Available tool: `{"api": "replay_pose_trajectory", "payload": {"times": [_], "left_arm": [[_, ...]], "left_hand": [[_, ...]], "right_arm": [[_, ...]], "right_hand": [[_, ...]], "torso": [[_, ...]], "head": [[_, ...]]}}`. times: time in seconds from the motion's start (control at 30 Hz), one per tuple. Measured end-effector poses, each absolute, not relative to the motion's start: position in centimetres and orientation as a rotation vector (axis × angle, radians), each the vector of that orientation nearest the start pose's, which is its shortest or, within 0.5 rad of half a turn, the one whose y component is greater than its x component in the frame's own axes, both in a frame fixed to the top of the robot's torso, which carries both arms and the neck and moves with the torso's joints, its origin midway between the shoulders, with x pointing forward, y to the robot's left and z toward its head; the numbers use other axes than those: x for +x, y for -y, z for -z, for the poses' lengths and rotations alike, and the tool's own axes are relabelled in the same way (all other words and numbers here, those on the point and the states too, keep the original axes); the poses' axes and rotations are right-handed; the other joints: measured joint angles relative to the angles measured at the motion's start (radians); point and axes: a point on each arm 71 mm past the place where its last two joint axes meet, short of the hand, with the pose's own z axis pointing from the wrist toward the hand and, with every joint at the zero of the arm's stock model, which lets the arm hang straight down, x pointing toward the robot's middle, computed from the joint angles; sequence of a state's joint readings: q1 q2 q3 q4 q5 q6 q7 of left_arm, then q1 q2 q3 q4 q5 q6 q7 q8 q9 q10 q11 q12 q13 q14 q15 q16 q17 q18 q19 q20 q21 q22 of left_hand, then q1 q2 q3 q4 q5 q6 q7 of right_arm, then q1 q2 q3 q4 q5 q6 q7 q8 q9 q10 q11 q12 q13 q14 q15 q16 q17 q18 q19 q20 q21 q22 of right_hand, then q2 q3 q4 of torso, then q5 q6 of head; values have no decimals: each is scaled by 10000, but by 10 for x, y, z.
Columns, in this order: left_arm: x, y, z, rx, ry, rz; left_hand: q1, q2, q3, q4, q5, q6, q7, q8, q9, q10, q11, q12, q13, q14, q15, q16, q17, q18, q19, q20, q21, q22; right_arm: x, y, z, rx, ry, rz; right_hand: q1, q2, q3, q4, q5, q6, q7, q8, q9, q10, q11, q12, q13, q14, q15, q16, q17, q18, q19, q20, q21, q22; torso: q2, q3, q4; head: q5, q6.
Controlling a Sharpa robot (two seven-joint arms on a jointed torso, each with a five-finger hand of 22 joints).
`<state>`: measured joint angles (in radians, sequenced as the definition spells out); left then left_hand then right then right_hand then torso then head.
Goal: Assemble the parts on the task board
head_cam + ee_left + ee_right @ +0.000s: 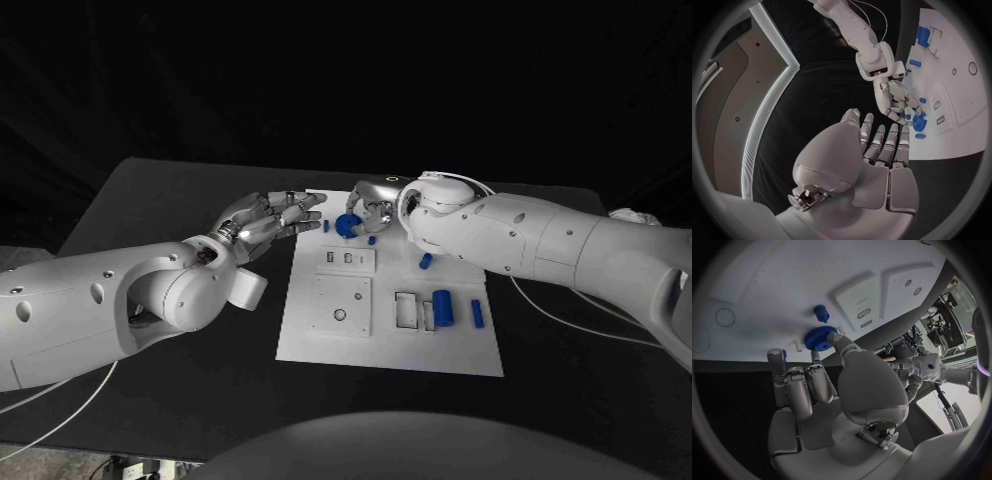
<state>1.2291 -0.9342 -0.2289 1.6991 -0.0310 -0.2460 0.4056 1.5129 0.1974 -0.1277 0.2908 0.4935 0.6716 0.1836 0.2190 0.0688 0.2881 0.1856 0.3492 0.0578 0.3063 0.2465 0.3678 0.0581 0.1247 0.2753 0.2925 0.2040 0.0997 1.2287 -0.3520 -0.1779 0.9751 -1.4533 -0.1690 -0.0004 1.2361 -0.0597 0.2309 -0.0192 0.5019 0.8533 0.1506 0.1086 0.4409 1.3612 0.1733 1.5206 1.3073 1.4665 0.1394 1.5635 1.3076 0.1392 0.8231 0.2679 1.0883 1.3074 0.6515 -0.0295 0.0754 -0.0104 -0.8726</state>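
Two hands are seen at the far end of the board. The right hand is set over the board's far edge, its fingers closed around a round blue gear; in the right wrist view the gear is touched by a fingertip and appears gripped. The left hand is held just off the board's left edge, fingers straight and apart, nothing in it. A small blue peg lies on the board just beside the gear. Two upright blue bars are seen near the board's right side, beside a rectangular recess.
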Motion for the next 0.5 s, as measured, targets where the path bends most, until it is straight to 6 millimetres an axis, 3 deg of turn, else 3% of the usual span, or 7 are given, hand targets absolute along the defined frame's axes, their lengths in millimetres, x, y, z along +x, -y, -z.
{"api": "replay_pose_trajectory", "payload": {"times": [0.5], "left_arm": [[429, -200, 219, -10808, -16595, 15886]], "left_hand": [[0, 0, -1, 0, 0, 0, 0, 0, 0, 0, 0, 0, -1, 0, 0, 0, -1, 0, 0, 0, 0, 0]], "right_arm": [[548, 92, 244, -3829, -18221, -5986]], "right_hand": [[-71, 69, 27, 29, -108, 211, -99, 273, 438, 75, -75, 0, 0, -36, -37, 0, -1, 0, 1, 0, 0, -1]], "torso": [[-2, 6, -7]], "head": [[39, 0]]}}
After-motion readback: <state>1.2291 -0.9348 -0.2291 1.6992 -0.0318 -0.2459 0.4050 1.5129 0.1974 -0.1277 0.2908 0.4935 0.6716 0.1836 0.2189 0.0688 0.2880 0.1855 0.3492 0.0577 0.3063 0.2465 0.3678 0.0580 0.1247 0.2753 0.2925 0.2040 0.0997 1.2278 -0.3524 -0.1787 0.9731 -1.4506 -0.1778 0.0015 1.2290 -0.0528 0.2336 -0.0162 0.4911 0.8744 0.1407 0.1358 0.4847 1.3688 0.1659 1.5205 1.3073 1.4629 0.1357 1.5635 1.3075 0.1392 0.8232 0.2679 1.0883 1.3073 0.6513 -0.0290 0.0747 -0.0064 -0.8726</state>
